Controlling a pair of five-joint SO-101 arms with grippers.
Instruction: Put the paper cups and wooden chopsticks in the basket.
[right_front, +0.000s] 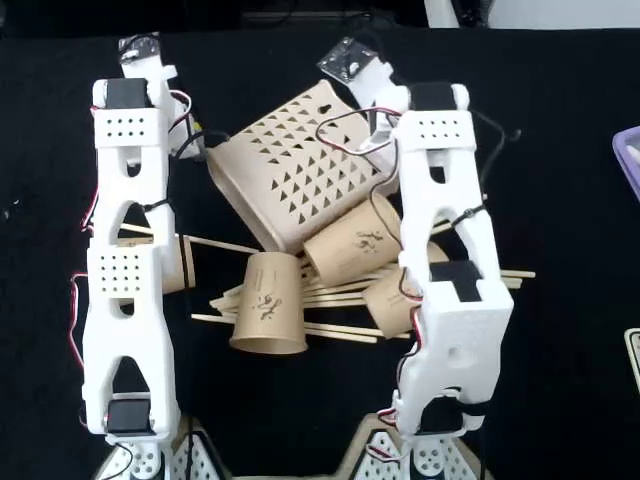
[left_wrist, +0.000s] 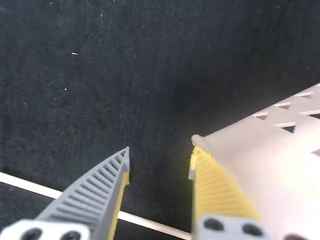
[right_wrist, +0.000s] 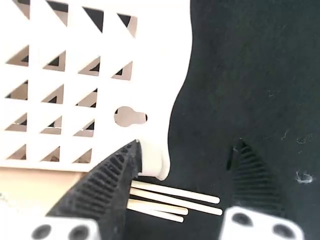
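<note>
A beige basket (right_front: 290, 170) with triangular cut-outs lies tipped on its side at mid table. Three paper cups (right_front: 270, 305) (right_front: 350, 240) (right_front: 395, 300) lie on their sides in front of it, over a scatter of wooden chopsticks (right_front: 335, 300). Another cup (right_front: 178, 265) is partly hidden behind the left arm. My left gripper (left_wrist: 159, 160) is open, its yellow finger against a basket corner (left_wrist: 270, 145). My right gripper (right_wrist: 187, 150) is open at the basket's other side, with the basket wall's edge (right_wrist: 155, 100) beside one finger and chopstick tips (right_wrist: 175, 197) below it.
A purple object (right_front: 628, 160) shows at the right edge of the black table. Both white arms stretch from the near edge past the cups, the right one covering part of a cup. A thin pale strip (left_wrist: 30, 182) crosses the cloth under the left gripper.
</note>
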